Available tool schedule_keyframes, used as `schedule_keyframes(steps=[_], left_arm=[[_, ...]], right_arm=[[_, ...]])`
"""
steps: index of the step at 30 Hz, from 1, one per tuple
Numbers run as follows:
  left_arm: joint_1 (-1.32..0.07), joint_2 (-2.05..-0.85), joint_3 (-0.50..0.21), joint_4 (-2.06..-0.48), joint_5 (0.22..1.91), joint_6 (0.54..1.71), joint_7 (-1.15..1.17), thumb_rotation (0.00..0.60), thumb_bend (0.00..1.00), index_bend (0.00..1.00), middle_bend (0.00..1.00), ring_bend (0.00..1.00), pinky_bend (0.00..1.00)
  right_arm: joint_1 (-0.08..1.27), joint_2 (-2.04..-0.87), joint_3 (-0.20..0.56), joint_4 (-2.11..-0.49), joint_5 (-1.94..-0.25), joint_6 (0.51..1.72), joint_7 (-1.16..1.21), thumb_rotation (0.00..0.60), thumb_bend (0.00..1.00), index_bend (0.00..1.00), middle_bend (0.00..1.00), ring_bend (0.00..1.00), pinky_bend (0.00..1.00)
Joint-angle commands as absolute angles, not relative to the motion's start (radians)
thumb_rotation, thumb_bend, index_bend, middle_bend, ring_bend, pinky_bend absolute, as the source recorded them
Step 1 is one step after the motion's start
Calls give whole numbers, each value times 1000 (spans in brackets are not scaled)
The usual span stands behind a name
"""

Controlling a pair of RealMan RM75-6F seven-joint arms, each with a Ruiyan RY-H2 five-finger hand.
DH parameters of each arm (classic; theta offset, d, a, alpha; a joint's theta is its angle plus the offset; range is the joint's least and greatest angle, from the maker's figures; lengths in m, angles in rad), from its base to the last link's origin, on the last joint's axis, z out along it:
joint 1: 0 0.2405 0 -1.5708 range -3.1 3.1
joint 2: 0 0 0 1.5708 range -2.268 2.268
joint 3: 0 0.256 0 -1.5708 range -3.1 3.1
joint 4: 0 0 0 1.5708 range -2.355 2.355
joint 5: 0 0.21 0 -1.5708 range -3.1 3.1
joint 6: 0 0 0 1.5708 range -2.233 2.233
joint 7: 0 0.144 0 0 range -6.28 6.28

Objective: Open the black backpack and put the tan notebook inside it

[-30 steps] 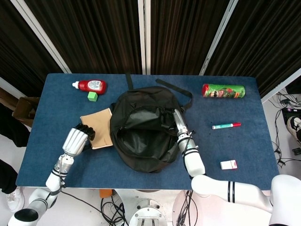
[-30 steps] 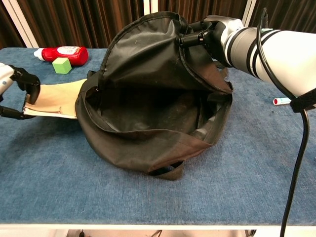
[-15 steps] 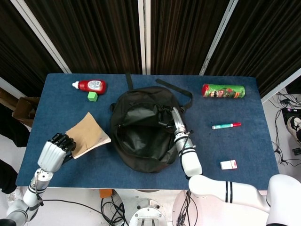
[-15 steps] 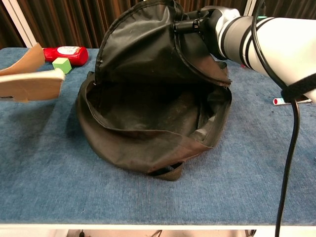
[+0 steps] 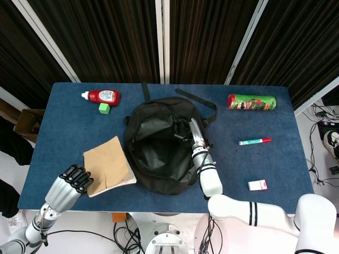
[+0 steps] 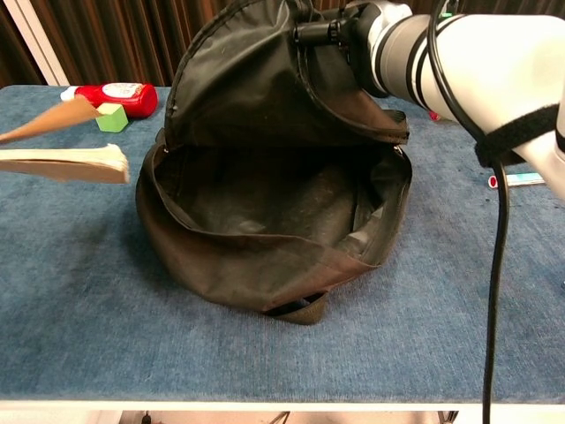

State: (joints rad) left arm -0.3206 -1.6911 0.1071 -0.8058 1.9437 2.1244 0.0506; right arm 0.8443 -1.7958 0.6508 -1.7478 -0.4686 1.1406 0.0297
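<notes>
a blue felt-like table (image 5: 265, 164) fills the middle of the head view, backed across the top of the frame by dark pleated curtains (image 5: 111, 37) split by pale slanted posts. bare floor, cables and a cardboard box show at the left and right edges.

the black backpack (image 5: 161, 148) lies in the centre of the table with its mouth gaping. in the chest view its flap (image 6: 256, 79) stands raised at the top centre and the dark lining is visible below it. the right hand (image 5: 192, 136) reaches in from the lower right of the head view. its fingers are closed on the flap's edge at the upper rim of the opening, seen in the chest view at the top centre (image 6: 340, 31).

the tan notebook (image 5: 108, 165) is at the lower left of the head view, just left of the backpack and outside it. in the chest view it floats clear of the table at the left edge, its cover splayed upward (image 6: 66, 159). the left hand (image 5: 69, 185) sits at the notebook's lower left corner, fingers curled together on that corner.

a red ketchup bottle (image 5: 102, 96) and a green cube (image 5: 104, 108) lie at the upper left. a green chip can (image 5: 251, 101) is at the upper right, a red and green marker (image 5: 254, 141) at mid right, a small red and white box (image 5: 257, 185) at the lower right.
</notes>
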Motion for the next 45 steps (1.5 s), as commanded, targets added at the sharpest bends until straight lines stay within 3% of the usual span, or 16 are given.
schedule_keyframes(steps=[1,12,20,29,45], left_arm=[[-361,-1673,127,-902,2023,2111,134,600,480,744,710,587,596],[-467,-1688,53,-1076,2155,2057,257,600,479,744,710,587,601],[-501,-1704,41,-1134,2198,1976,282,600,478,744,711,587,603],[-540,-1808,28,-1048,2156,1853,231,600,478,744,709,587,609],[-638,-1984,-96,-843,1897,1580,148,600,479,744,707,587,613]], right_arm=[[852,-1797,661,-1747,-465,1143,29,600,590,634,499,289,57],[882,-1802,685,-1731,-429,1135,21,600,589,634,499,289,57],[894,-1802,700,-1725,-411,1112,35,600,590,634,499,289,57],[903,-1796,705,-1728,-407,1087,52,600,590,634,499,289,57],[890,-1768,679,-1801,-429,1067,83,600,590,635,499,289,57]])
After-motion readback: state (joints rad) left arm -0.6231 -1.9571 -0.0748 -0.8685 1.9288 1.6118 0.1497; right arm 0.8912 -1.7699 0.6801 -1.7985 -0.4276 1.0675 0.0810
